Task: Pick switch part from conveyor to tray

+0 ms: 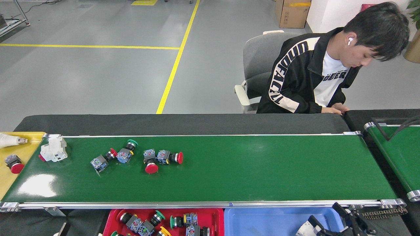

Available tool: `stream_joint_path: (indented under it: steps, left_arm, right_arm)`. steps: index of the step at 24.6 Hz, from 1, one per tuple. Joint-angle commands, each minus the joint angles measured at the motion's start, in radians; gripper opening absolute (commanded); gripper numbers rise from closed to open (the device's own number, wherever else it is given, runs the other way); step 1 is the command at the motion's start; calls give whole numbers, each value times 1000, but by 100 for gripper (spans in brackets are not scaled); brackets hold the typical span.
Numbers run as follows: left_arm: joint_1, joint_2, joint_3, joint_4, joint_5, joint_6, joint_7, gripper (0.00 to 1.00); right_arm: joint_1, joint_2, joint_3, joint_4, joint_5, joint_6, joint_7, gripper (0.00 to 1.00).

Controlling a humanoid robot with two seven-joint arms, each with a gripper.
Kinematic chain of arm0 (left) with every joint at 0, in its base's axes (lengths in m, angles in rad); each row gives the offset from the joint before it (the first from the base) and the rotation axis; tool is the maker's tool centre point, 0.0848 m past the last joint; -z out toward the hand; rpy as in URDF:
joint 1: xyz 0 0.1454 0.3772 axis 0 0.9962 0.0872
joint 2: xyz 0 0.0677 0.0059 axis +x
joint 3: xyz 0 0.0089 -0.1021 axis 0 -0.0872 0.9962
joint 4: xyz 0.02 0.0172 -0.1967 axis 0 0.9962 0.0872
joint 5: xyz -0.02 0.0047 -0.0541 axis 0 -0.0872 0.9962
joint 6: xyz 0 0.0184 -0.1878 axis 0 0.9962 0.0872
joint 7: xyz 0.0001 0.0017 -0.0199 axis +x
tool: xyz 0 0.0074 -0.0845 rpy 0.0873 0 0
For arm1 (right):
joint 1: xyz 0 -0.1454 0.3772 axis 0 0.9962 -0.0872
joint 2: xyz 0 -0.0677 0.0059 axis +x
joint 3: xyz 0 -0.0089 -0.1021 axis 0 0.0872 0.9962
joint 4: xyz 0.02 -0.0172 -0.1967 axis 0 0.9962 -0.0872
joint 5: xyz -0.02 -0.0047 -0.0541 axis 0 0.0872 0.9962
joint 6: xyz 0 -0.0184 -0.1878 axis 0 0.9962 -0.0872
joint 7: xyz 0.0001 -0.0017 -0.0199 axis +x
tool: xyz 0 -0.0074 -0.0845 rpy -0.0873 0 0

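Observation:
The conveyor (249,177) is the long green belt across the middle of the head view. On its left part lie a white switch part (53,149) and several push-button switch parts (150,160). The red tray (111,218) below the near rail holds more button switches. My right gripper (320,224) hangs low over the blue tray (262,219) at the bottom right. It is wide open beside a white switch part (305,229), which the frame edge partly cuts off. Only a grey sliver of my left gripper (61,228) shows at the bottom left.
A yellow tray (19,154) at the belt's left end holds a light bulb (10,140) and a red-capped switch (13,163). A seated person (308,78) leans on the far side at the right. A second green belt (398,157) stands at the right edge.

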Motion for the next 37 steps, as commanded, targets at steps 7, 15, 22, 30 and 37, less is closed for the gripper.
stream_joint_path:
  steps: [7, 15, 22, 30, 37]
  left_arm:
    - [-436, 82, -18, 386, -223, 61, 13, 100]
    - [-632, 220, -76, 774, -234, 121, 59, 100]
    - [-827, 318, -171, 1093, -217, 109, 90, 77]
    - [-839, 326, -176, 1111, -176, 27, 92, 3]
    - [-574, 289, -174, 674, -35, 29, 55, 3]
  right_arm:
    - [-40, 162, 69, -13, 312, 321, -196, 93]
    - [107, 165, 179, -56, 342, 352, -283, 94]
    - [109, 161, 184, -56, 342, 346, -279, 96]
    - [104, 158, 196, -54, 342, 346, -274, 96]
    - [104, 158, 199, -54, 342, 348, -273, 96]
